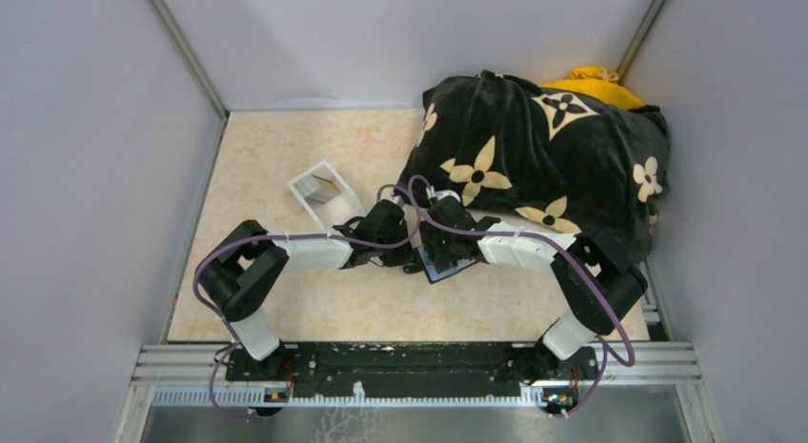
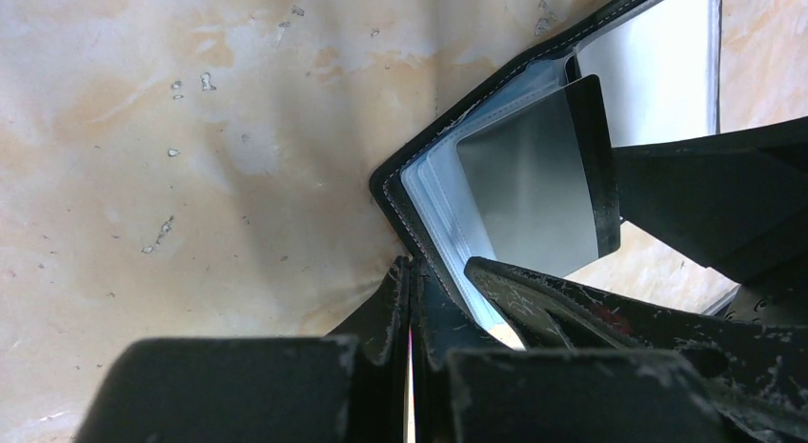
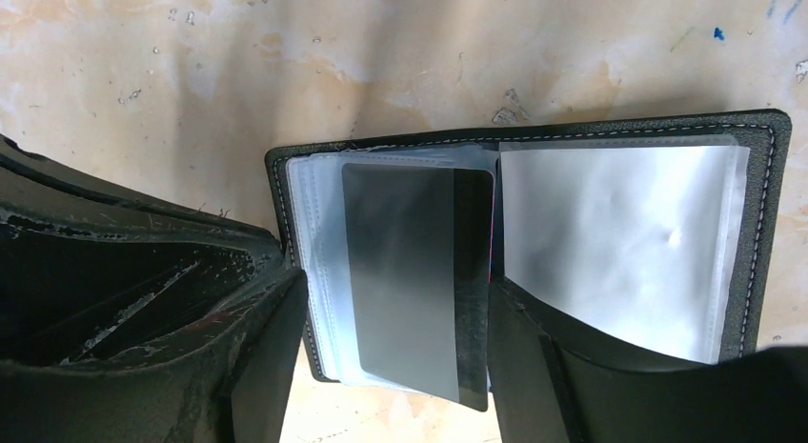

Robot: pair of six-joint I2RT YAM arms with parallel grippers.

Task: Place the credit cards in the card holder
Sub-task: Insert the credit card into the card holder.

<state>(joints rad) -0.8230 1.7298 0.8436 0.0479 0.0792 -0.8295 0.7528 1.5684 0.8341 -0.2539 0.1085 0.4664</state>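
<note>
Left fingers (image 2: 424,276) closed on holder (image 2: 434,191) edge; right fingers (image 3: 391,310) flank card (image 3: 400,271) above open holder, their grip not discernible.

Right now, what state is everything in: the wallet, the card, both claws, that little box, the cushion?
card holder, open, both halves spread.
credit card, lying inside the open card holder, one end sticking out past its edge.
left gripper, shut on the card holder's edge.
right gripper, open, jaws astride the credit card.
pale grey tray, turned at an angle, lying flat.
flower-patterned cushion, slumped in the far right corner.
</note>
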